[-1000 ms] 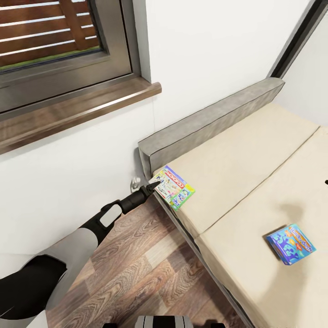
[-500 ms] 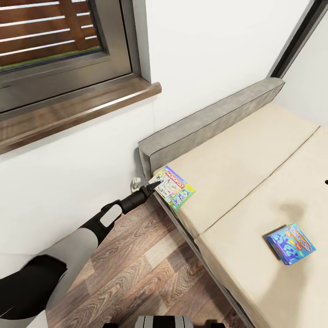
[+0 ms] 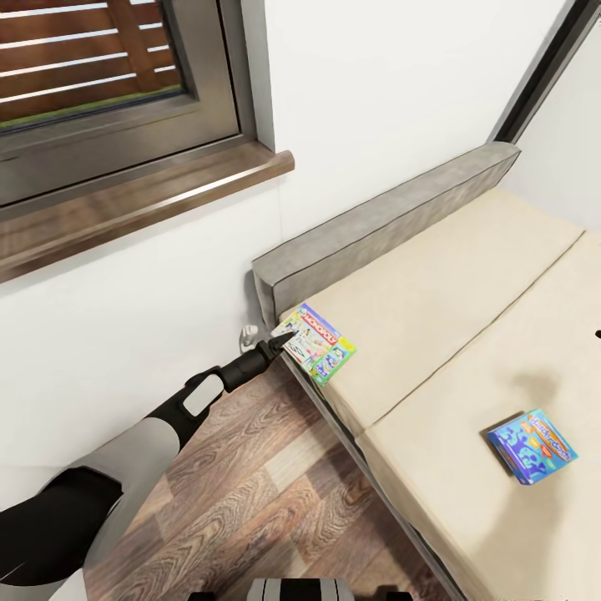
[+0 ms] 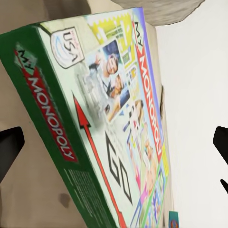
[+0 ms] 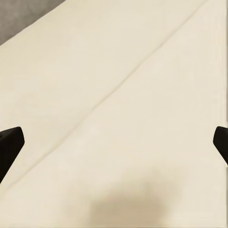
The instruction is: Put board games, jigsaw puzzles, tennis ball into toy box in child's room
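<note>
Fingers of the left gripper (image 3: 284, 340) are spread wide, w/ the dark tips at opposite edges of the left wrist view and the Monopoly box (image 4: 102, 123) between them, not clamped. From the head view the tips sit at the box's near-left corner, right at the bed edge; can't tell if they touch it. Left arm (image 3: 159, 426) reaches out over the wood floor (image 3: 275, 492) toward that corner.

Monopoly box (image 3: 318, 342) lies flat on the bed (image 3: 434, 334) at the corner nearest the grey headboard (image 3: 376, 225), along the bed's floor-side edge. Its green side w/ red "Monopoly" lettering faces the wrist cam.

Blue game box (image 3: 532, 446) lies flat on the 2nd mattress section, well apart from the Monopoly box, toward the bed's right side.

Right gripper (image 5: 114, 145): fingers also wide, tips at opposite edges of its wrist view, nothing between them, just cream mattress w/ a seam running diagonally and a soft shadow.

Window (image 3: 100, 75) w/ a brown sill (image 3: 142, 209) sits in the white wall left of the headboard. Small white fitting on the wall just beside the bed corner, too small to ID.
</note>
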`<state>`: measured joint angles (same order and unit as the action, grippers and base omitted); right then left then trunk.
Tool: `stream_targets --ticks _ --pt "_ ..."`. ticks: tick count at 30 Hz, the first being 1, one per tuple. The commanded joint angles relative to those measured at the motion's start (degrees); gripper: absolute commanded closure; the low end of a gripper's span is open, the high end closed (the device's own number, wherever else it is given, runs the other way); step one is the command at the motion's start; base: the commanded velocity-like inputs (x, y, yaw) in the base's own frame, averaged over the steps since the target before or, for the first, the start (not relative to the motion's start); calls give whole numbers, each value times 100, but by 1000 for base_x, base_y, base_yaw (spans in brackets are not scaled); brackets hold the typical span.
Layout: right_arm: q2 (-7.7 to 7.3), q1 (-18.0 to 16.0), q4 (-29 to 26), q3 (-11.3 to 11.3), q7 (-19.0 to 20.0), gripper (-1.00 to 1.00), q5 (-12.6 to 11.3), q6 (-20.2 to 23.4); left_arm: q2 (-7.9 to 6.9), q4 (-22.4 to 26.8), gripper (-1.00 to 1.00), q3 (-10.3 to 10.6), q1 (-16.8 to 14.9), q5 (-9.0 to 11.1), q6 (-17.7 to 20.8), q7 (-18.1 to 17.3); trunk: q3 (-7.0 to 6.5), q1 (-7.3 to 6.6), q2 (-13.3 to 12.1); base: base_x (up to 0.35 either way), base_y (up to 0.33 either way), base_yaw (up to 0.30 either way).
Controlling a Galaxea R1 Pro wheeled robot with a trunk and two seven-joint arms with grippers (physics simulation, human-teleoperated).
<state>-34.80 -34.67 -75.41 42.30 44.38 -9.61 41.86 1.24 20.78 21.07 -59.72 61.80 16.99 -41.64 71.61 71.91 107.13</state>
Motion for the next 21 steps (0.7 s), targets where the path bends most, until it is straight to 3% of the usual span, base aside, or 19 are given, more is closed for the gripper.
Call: stream_targets --ticks 1,9,21 --pt "0 -5 0 7 15 -100 -14 33 -2 -4 -100 20 -4 60 50 -10 3 0 2 0 0 -105" --pt "2 -4 0 7 16 -100 -14 33 -1 -4 -100 18 -4 60 50 -11 3 0 2 0 0 -120" --pt "2 -4 0 7 12 -100 -14 33 -4 -4 -100 12 -4 60 50 -11 3 0 2 0 0 -39"
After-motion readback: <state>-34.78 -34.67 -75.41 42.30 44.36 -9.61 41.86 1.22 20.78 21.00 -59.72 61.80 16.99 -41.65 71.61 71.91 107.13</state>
